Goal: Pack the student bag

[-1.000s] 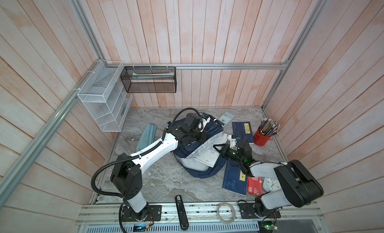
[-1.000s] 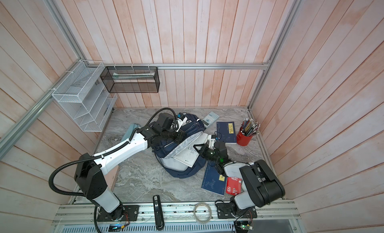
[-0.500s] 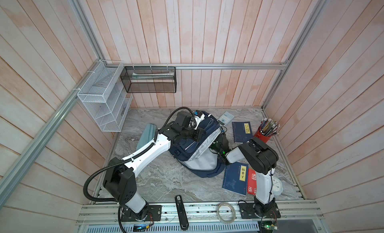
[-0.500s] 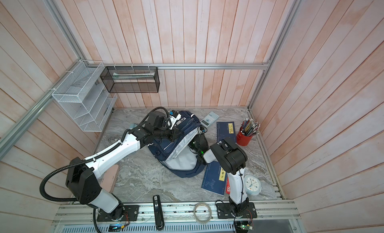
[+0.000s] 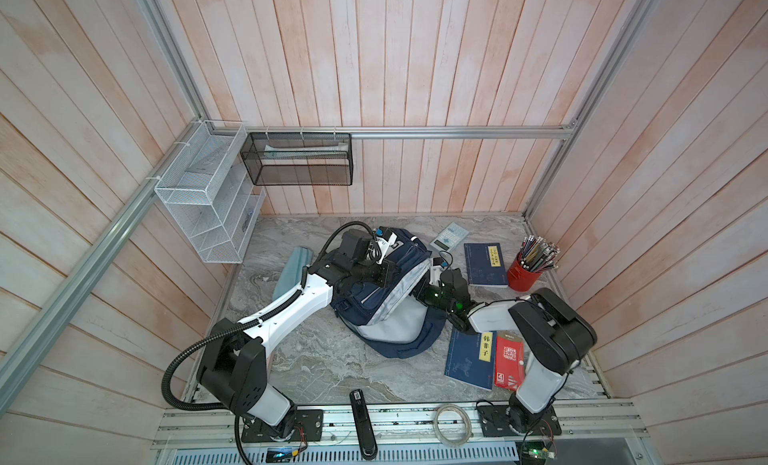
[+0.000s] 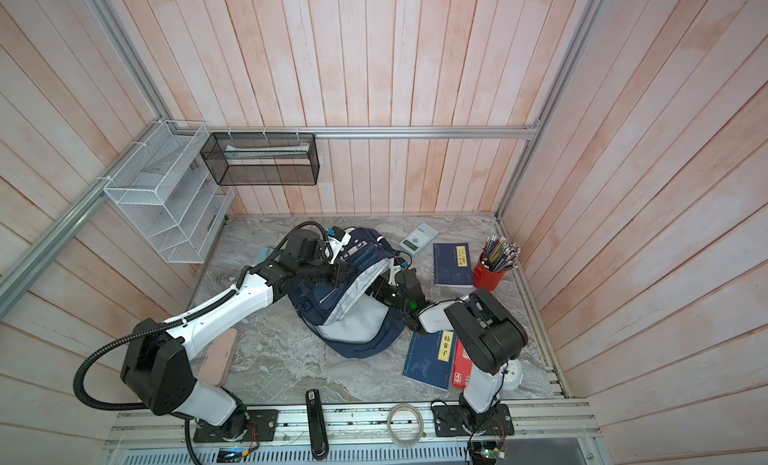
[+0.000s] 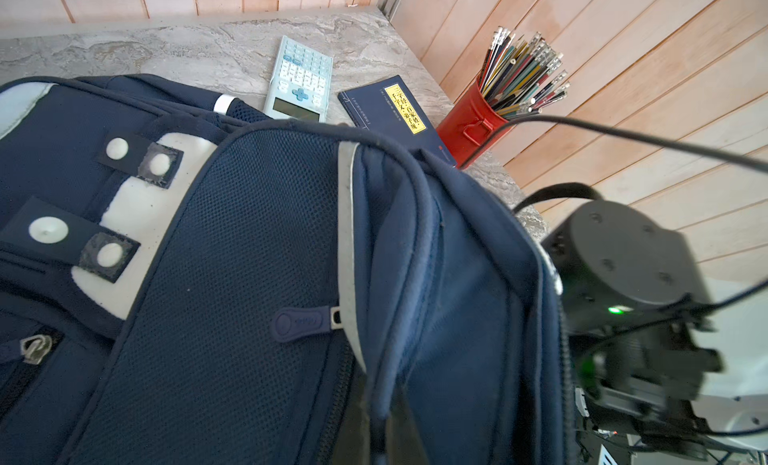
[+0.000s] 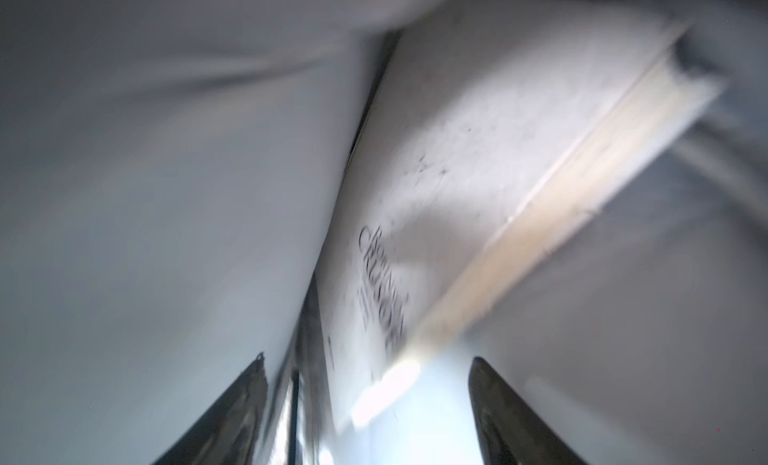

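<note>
Now the student bag (image 5: 374, 313) sits centred on the table (image 5: 332, 367), its flap pinched up by my left gripper (image 5: 386, 274). My right gripper (image 8: 368, 357), fingers (image 8: 232, 409) spread, reaches inside beside a white book (image 8: 457, 151). A slipping pinch could drop fabric and trap it.

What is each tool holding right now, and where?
The left tool pinches the student bag by the rim of its opened flap; the right tool is open inside the bag, gripping nothing.

The left arm (image 5: 291, 313) and right arm (image 5: 490, 316) wear white shells over black joints. A black ribbed hose (image 5: 165, 377) loops off the left; the right gripper (image 8: 368, 357) has dark tapered fingers (image 8: 498, 409).
</note>
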